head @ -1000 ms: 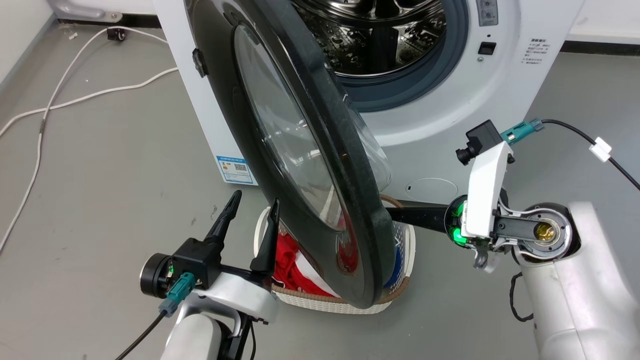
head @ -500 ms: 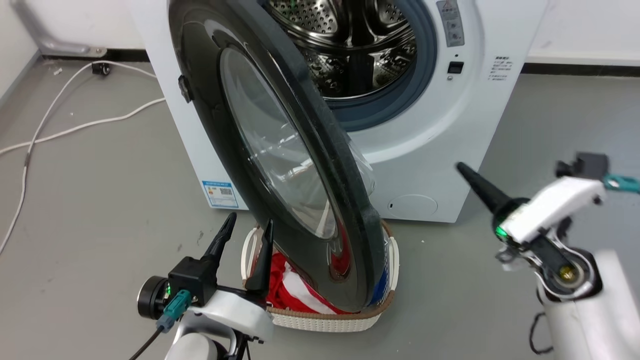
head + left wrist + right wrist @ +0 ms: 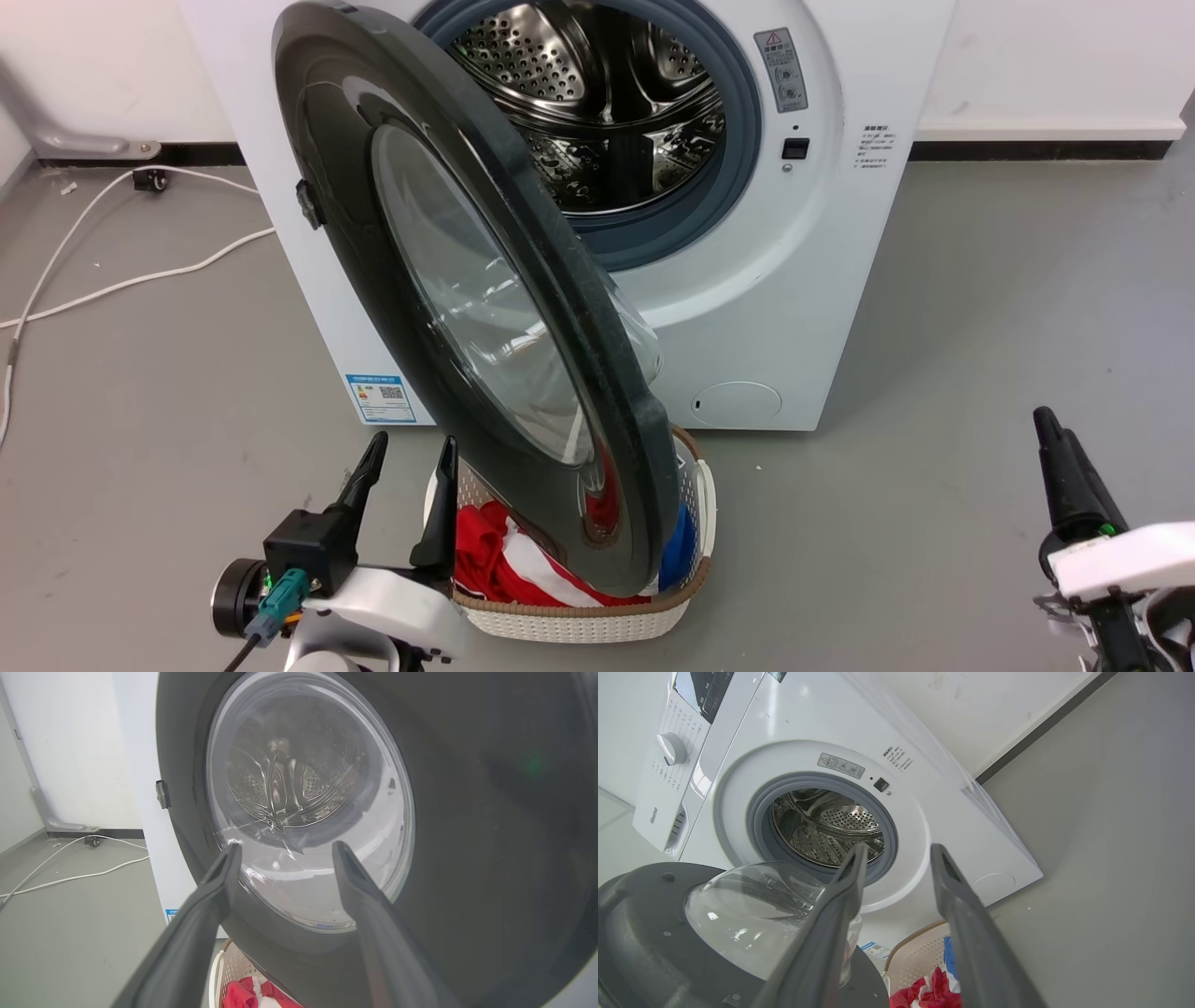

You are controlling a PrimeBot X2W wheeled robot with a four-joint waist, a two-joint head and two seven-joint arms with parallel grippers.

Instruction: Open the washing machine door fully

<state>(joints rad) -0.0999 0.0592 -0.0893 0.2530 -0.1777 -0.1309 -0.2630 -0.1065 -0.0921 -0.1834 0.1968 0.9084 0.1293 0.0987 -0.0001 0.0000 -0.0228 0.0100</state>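
Note:
The white washing machine stands ahead with its steel drum exposed. The washing machine door, a glossy black disc with a clear glass centre, stands swung out on its left hinge, its edge turned toward me. My left gripper is open at the lower left, just left of the door's lower rim and apart from it. In the left wrist view the left gripper faces the door's outer side. My right gripper sits low at the right, away from the door, open in the right wrist view, empty.
A white laundry basket with red, white and blue clothes sits on the floor under the door's lower edge. White cables trail over the grey floor at the left. The wall and dark baseboard run behind the machine.
The head camera has tilted up and turned to the right. My right gripper has come away from the door's lower edge to the lower right, fingers now pointing up. The door's angle looks the same.

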